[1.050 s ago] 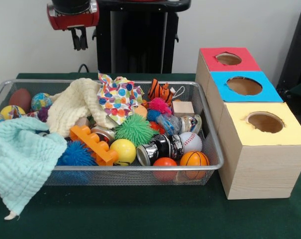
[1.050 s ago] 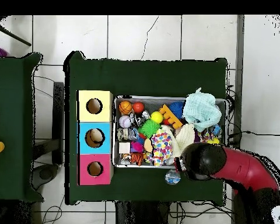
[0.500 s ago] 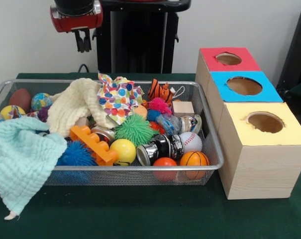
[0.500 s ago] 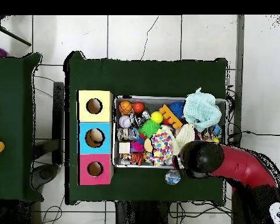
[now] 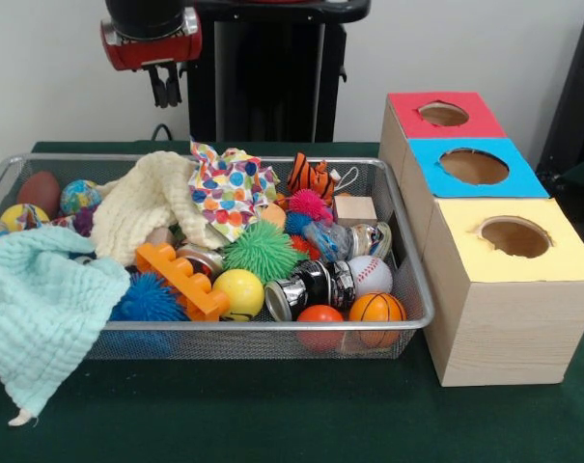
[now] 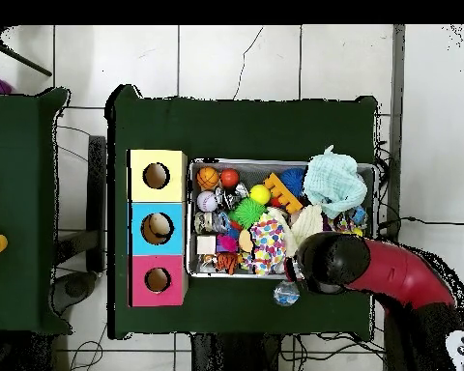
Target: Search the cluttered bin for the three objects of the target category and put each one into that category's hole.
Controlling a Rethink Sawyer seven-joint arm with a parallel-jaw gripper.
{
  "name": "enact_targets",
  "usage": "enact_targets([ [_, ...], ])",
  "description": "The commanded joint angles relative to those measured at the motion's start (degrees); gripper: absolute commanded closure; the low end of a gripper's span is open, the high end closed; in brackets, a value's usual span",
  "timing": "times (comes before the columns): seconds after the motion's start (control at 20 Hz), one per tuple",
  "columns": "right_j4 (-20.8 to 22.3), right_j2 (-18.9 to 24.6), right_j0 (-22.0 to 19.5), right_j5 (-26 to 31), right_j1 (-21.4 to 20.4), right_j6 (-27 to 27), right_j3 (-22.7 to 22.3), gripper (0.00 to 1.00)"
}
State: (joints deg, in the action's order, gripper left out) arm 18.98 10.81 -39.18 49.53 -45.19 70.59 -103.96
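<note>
A wire mesh bin [image 5: 272, 330] [image 6: 284, 162] holds a jumble of things. At its front right lie a baseball [image 5: 369, 273], a small basketball [image 5: 376, 309], an orange ball [image 5: 320, 314] and a yellow ball [image 5: 238, 290]. A green spiky ball [image 5: 261, 249], a blue spiky ball [image 5: 147, 299], a shiny can [image 5: 311, 285], a wooden block [image 5: 354, 208] and a tiger toy [image 5: 311, 177] are also inside. My gripper [image 5: 166, 89] hangs high above the bin's far left part, closed and holding nothing. From above, the arm's head [image 6: 323, 261] hides it.
Three boxes with round holes stand beside the bin: red [image 5: 444, 114] [image 6: 157, 280], blue [image 5: 475, 166] [image 6: 157, 228], yellow [image 5: 514, 236] [image 6: 157, 175]. A cream cloth [image 5: 147, 203], a dotted cloth [image 5: 232, 188] and a mint cloth [image 5: 41, 309] cover other items. An orange plastic block [image 5: 180, 280] lies beside them.
The gripper has drifted a little to the right in the front view, staying high above the bin. Nothing in the bin has moved.
</note>
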Motion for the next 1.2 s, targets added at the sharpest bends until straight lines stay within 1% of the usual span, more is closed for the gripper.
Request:
enact_targets([
  [0.05,1.19,3.96,-1.69,-4.75,6.23,0.26,-1.15,1.00],
  [0.15,1.51,3.70,-1.85,-5.30,6.79,0.60,-1.38,1.00],
  [0.25,2.13,2.55,-1.34,-4.33,9.01,1.78,-0.45,1.00],
  [0.45,2.79,2.05,-2.65,-9.34,15.21,2.93,0.29,1.00],
  [0.55,2.92,1.48,-2.93,-10.83,16.69,3.68,0.36,1.00],
  [0.8,3.20,0.62,-3.30,-12.90,18.13,4.07,-0.15,1.00],
  [1.0,3.13,-0.34,-3.56,-15.08,19.11,5.06,-1.38,1.00],
  [1.2,3.36,-0.04,-3.80,-15.51,20.25,4.50,-0.63,1.00],
])
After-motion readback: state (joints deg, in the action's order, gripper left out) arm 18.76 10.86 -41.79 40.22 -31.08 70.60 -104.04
